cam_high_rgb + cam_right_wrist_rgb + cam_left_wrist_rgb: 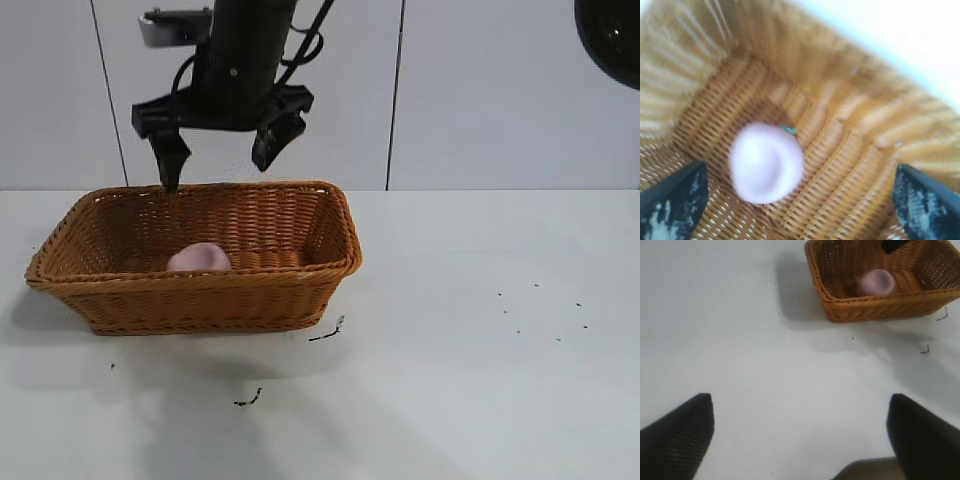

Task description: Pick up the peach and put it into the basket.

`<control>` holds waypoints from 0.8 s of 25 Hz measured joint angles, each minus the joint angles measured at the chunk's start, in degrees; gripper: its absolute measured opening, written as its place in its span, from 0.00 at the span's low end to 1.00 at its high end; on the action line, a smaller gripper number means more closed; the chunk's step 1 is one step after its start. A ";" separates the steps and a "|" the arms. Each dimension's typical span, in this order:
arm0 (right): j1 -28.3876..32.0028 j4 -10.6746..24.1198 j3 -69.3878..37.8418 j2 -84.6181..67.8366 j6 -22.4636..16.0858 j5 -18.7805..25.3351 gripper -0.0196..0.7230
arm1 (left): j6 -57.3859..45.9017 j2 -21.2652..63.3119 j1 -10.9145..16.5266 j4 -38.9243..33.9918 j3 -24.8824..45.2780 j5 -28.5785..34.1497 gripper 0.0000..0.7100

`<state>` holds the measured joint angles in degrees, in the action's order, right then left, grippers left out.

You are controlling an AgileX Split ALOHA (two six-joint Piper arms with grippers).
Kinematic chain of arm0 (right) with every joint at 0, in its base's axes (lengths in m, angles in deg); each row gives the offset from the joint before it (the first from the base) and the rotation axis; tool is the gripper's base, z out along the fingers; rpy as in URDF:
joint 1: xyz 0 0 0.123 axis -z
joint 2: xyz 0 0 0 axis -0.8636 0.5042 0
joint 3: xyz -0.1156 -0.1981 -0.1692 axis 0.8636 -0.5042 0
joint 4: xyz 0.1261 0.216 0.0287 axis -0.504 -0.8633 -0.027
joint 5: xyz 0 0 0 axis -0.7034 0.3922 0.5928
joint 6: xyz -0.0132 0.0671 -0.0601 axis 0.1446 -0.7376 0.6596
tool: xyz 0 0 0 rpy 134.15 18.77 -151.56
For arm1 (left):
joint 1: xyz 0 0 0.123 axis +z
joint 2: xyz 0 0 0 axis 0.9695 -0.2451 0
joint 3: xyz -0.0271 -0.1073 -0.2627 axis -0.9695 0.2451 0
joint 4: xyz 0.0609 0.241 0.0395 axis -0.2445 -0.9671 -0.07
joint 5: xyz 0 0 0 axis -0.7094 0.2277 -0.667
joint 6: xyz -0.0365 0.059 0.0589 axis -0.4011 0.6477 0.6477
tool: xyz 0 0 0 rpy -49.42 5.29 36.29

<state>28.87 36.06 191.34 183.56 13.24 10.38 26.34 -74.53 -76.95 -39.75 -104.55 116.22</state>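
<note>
The pale-pink peach (198, 258) lies on the floor of the orange-brown wicker basket (200, 300), near its front wall and about midway between its left and right ends. My right gripper (215, 172) hangs open and empty above the basket's back rim. In the right wrist view the peach (766, 162) lies free on the basket's weave (850, 100), below and between the spread fingers of the right gripper (797, 172). My left gripper (800, 400) is open and empty over bare table, far from the basket (875, 307) and the peach (876, 282).
The white table (480, 330) carries small dark squiggles (328, 332) just off the basket's front right corner. A white panelled wall stands behind. A dark rounded object (610, 30) sits at the exterior view's top right corner.
</note>
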 joint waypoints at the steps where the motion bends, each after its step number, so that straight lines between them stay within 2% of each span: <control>1: 1.75 0.00 0.00 0.00 0.00 0.54 0.95 | 0.00 0.00 0.00 0.00 0.00 0.00 0.97; 6: 11.04 0.31 0.00 0.05 0.00 2.19 0.95 | 0.00 0.00 0.00 0.00 0.00 0.00 0.97; 13: 22.79 1.06 0.00 0.05 0.00 2.30 0.95 | 0.00 0.00 0.00 0.00 0.00 0.00 0.97; 20: 28.15 0.00 -1.62 -0.81 0.00 2.34 0.95 | 0.00 0.00 0.00 0.00 0.00 0.00 0.97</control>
<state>57.02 36.06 189.71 182.74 13.24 12.73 26.34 -74.53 -76.95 -39.75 -104.55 116.22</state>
